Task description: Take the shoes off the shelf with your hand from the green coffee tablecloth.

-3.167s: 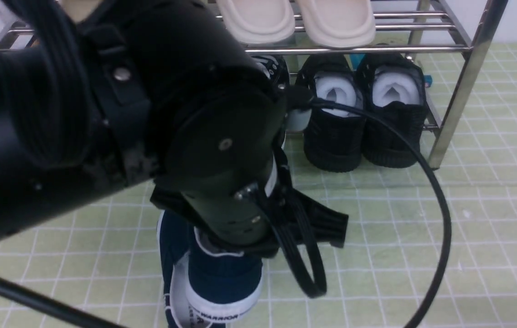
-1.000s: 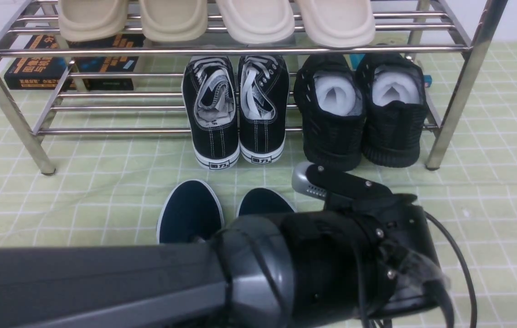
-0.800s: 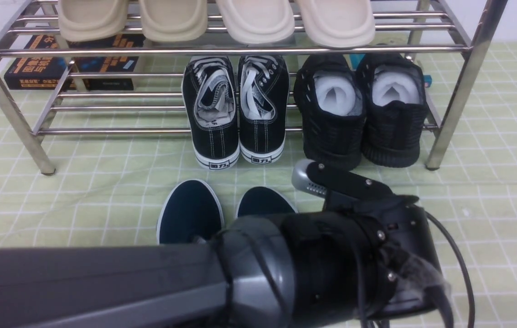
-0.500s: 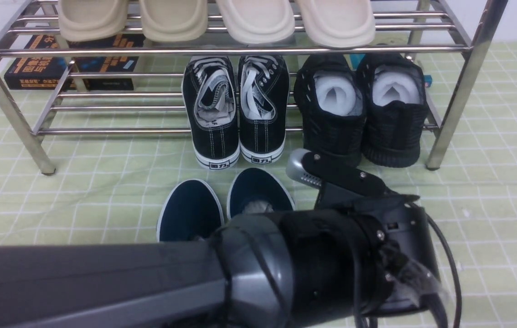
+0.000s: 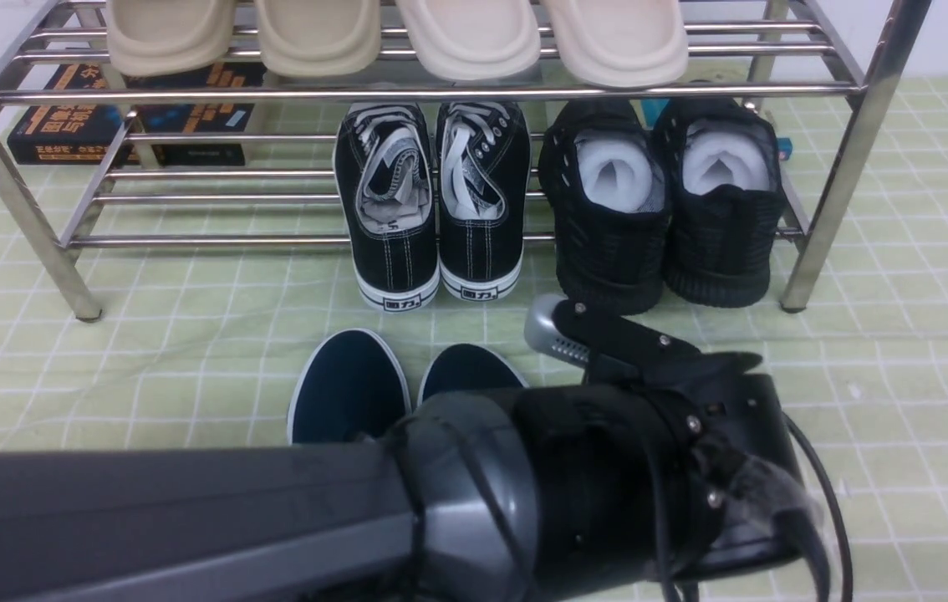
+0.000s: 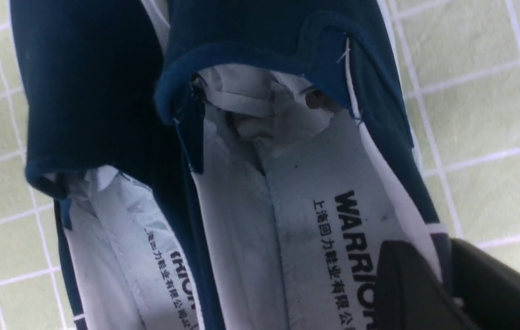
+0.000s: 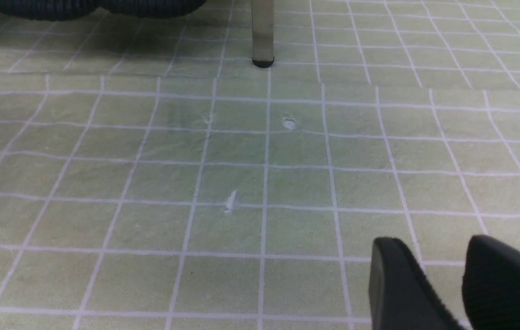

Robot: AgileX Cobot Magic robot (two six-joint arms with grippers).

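The 2 navy shoes (image 5: 349,389) lie side by side on the green cloth (image 5: 190,351), toes toward the shelf (image 5: 825,209), just in front of it and off its rails. The left claw (image 6: 429,250) straddles 1 shoe's side wall, 1 finger inside and 1 outside; whether it pinches cannot be told. The right claw (image 7: 429,243) hovers released, empty, over bare cloth.

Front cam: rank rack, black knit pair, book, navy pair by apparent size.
Rack, spanning the frame.
Black knit pair.
Book.
Navy pair: only toes show past the arm, so its rank is unsure.
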